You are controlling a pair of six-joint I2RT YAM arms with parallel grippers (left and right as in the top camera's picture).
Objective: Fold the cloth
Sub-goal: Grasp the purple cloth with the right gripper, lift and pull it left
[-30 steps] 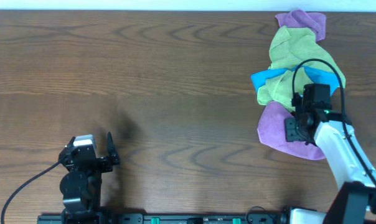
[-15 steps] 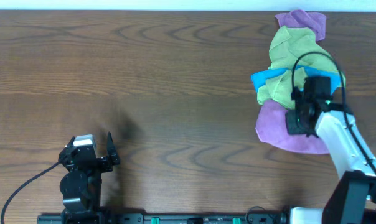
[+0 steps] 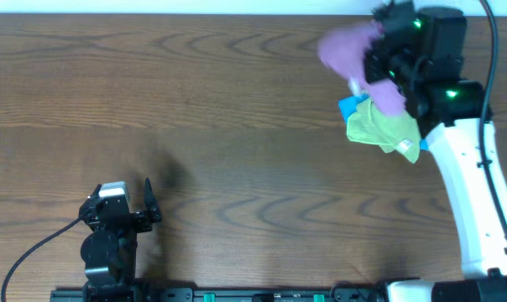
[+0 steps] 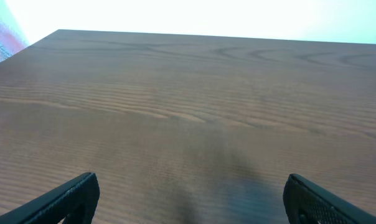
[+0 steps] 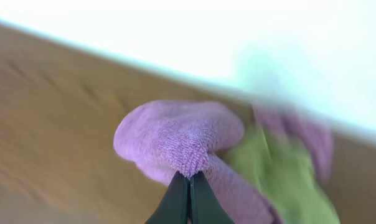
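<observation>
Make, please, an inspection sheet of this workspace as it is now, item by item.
Surface: brown wood-grain table, no stains seen.
Job's things: purple cloth held up above the pile, bunched, not folded.
Clutter: green cloth lying over a blue cloth; another purple piece behind them, blurred.
Grippers: right gripper shut on the purple cloth; left gripper open, holding nothing, over bare wood.
Cables: black cable at the left arm; second cable at the right arm.
Surroundings: bright white beyond the table's far edge; something pinkish and grey-blue past its left edge.
</observation>
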